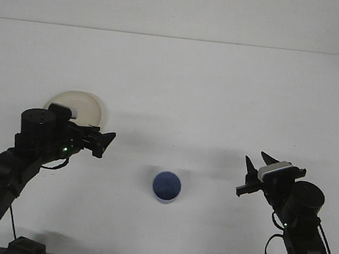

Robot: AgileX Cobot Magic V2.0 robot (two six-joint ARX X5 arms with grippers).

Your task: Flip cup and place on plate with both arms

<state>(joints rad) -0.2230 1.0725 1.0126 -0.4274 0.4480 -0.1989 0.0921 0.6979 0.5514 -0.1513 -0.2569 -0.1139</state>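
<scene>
Right, front view: blue cup (167, 187) sits alone on the table (222, 90), btwn both arms, well apart from the plate (92, 108) at back-left. Left gripper (103, 140) w/ tips pointing at cup, seems nearer; holds nothing, opening unclear. Right gripper (253, 173) has fingers parted, empty.

The cup (167, 187) stands right of the plate (92, 108), nearer.

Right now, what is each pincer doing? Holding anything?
Left pincer: empty, beside the plate; open or shut cannot be told.
Right pincer: open, holding nothing, off to the right of the blue cup.
</scene>
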